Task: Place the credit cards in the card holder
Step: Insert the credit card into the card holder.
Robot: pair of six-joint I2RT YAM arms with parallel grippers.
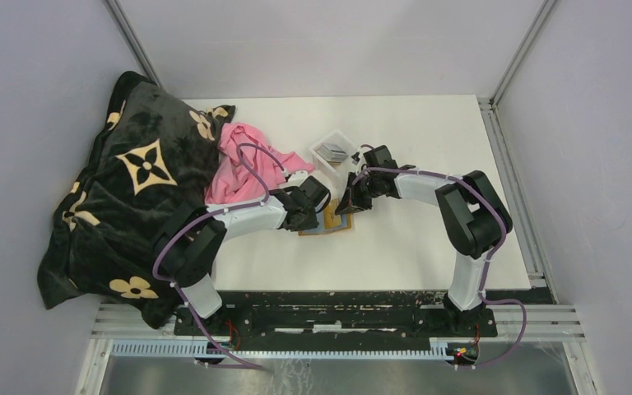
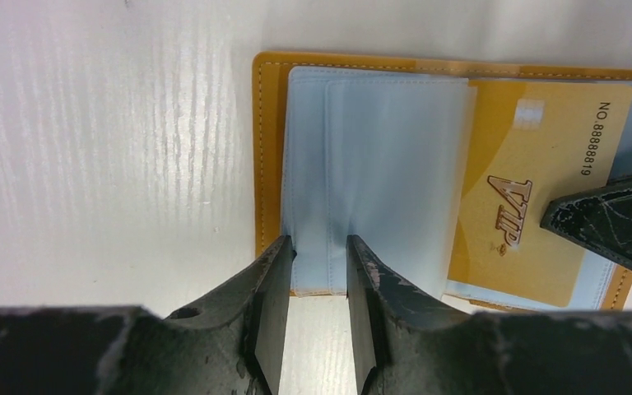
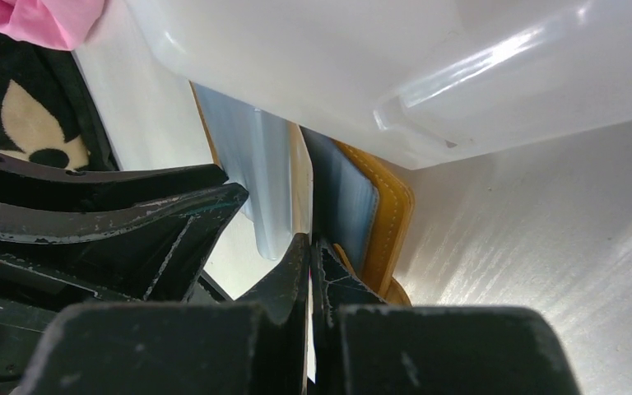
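White tabletop (image 1: pixel 428 140) lies under everything, and near its middle we see the holder (image 2: pixel 267 148) spread open flat, clear pockets up, just in front of the tray (image 1: pixel 347 137). Our left claw (image 2: pixel 317 276) stands at the holder's near edge with its jaws a little apart, straddling the rim of a pocket (image 2: pixel 378 181). Nothing is visibly clamped between them, and we judge it is there to pin the holder down so that it cannot slide. Our right claw (image 3: pixel 310 263) has its jaws pinched almost together on the thin edge of a gold card (image 2: pixel 535 164), which lies partly under the clear pocket with the rest sticking out. Held by that free end it can be pushed along the pocket, and we take that sliding-in to be the step in hand. More cards (image 1: pixel 333 153) lie in the tray, so we reckon the task is far from done. The table is matt and pale, with a faint ribbed grain in the wrist views. Grey walls (image 1: pixel 41 66) close it in on three sides, a black blanket (image 1: pixel 132 181) with cream flowers is heaped at the left, and a pink cloth (image 1: pixel 234 164) lies against it.
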